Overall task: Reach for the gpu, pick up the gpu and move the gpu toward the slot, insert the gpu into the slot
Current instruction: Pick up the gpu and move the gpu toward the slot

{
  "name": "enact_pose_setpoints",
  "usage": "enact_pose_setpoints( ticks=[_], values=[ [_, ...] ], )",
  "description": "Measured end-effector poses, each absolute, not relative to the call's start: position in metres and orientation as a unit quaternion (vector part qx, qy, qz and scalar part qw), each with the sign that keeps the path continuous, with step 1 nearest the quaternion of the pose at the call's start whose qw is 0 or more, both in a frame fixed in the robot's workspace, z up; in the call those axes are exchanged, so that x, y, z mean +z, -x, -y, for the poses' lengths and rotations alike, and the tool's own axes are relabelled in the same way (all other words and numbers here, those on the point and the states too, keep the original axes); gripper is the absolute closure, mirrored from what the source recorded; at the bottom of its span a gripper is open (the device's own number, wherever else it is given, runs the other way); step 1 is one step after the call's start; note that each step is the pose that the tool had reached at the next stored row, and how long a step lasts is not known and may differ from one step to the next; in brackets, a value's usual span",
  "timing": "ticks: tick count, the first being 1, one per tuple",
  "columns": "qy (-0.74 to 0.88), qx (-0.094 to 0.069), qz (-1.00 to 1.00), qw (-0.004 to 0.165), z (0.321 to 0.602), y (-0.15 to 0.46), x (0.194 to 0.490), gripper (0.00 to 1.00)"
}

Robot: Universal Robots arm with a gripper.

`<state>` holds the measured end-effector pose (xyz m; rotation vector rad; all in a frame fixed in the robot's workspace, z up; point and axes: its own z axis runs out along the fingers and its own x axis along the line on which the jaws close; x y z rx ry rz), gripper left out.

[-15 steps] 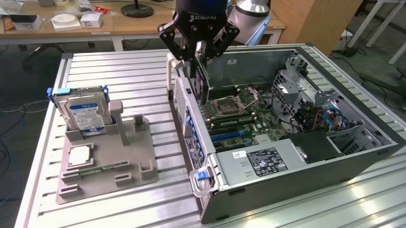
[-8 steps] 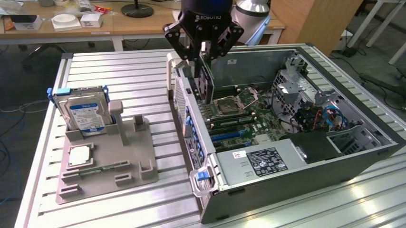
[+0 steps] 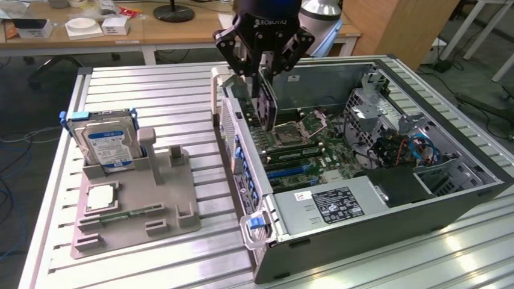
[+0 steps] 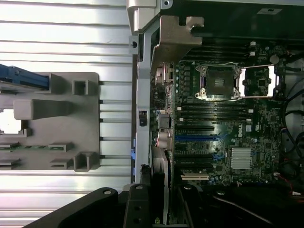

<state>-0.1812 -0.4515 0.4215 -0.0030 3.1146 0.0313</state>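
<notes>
Starting at the exterior view's left: grey holder parked on the slatted metal table. Standing upright in its back corner, a blue-labelled hard drive. Lying flat just in front of that, a small square silver processor chip.

Moving to the middle: black gripper hanging over the open computer case, clamped firmly on the gpu. Gripping the card by its top edge, one finger on each side. Card held upright on edge with the black fan side in plain sight. Sitting just inside the case by its wall on the exterior view's left, high over the motherboard and well above the open CPU socket. The bottom edge isn't touching a slot.

Same deal from the wrist view: card seen edge-on, silver end bracket just beside the case's rear frame, black and blue expansion slots lined up next to it.

Further right: blue cables near the drive cage, plus a labelled metal box toward the front of the case.
</notes>
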Motion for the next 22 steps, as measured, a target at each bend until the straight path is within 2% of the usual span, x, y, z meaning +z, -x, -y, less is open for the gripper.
enact_pose_setpoints(
  ticks=[22],
  values=[
    [0.003,0.01,-1.0,0.013,0.451,0.164,0.422,0.73]
  ],
)
